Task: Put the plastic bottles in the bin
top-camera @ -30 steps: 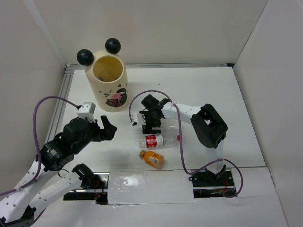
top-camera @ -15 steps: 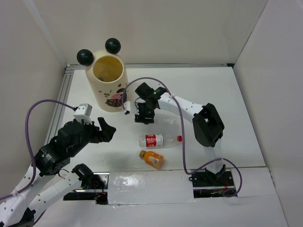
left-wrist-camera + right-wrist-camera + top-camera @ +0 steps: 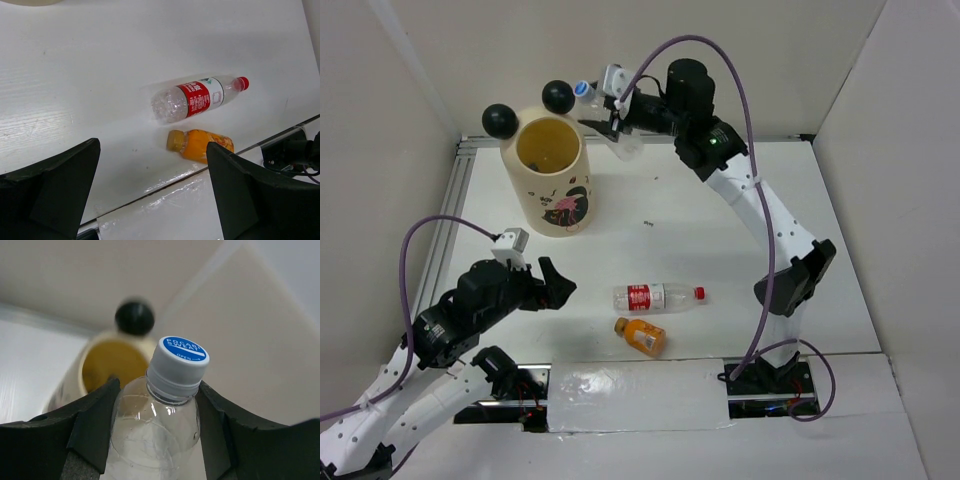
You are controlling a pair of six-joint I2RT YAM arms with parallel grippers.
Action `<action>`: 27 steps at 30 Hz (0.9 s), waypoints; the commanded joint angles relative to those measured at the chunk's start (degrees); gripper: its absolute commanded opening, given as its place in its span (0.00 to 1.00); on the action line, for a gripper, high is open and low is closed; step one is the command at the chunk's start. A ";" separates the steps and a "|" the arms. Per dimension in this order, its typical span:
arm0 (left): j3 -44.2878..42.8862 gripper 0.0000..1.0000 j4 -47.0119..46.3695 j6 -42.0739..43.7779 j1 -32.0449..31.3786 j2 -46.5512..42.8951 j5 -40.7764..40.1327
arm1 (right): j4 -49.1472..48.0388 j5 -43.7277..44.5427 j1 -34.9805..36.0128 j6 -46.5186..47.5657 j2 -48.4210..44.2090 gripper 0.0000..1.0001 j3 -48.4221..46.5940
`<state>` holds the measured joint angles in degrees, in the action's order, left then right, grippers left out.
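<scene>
My right gripper (image 3: 611,118) is shut on a plain clear bottle (image 3: 155,440) with a grey and blue cap (image 3: 583,88). It holds the bottle high, just right of the rim of the cream-yellow bin (image 3: 549,180), whose opening (image 3: 112,365) lies below and to the left of the bottle. A clear bottle with a red label (image 3: 655,297) lies on the table, also in the left wrist view (image 3: 197,97). A short orange bottle (image 3: 642,335) lies just in front of it, also in the left wrist view (image 3: 202,145). My left gripper (image 3: 552,284) is open and empty, left of both.
White walls close in the table at the back and both sides. A metal rail (image 3: 448,230) runs along the left edge. A glossy white strip (image 3: 635,385) lies along the near edge. The bin's two black ball ears (image 3: 558,97) stand on its rim.
My right arm has lifted the clear bottle from the middle of the table up and back to beside the bin's rim. My left gripper has shifted slightly right.
</scene>
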<state>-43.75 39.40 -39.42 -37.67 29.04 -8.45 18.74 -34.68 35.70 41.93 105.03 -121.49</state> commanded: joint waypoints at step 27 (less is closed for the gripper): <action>2.09 1.00 -8.55 1.44 -0.21 2.60 10.46 | -46.71 -7.78 5.43 -26.21 31.90 0.19 -21.16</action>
<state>-41.12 34.52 -40.25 -37.67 30.76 -1.17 -24.18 -43.70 40.66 12.99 136.62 -142.04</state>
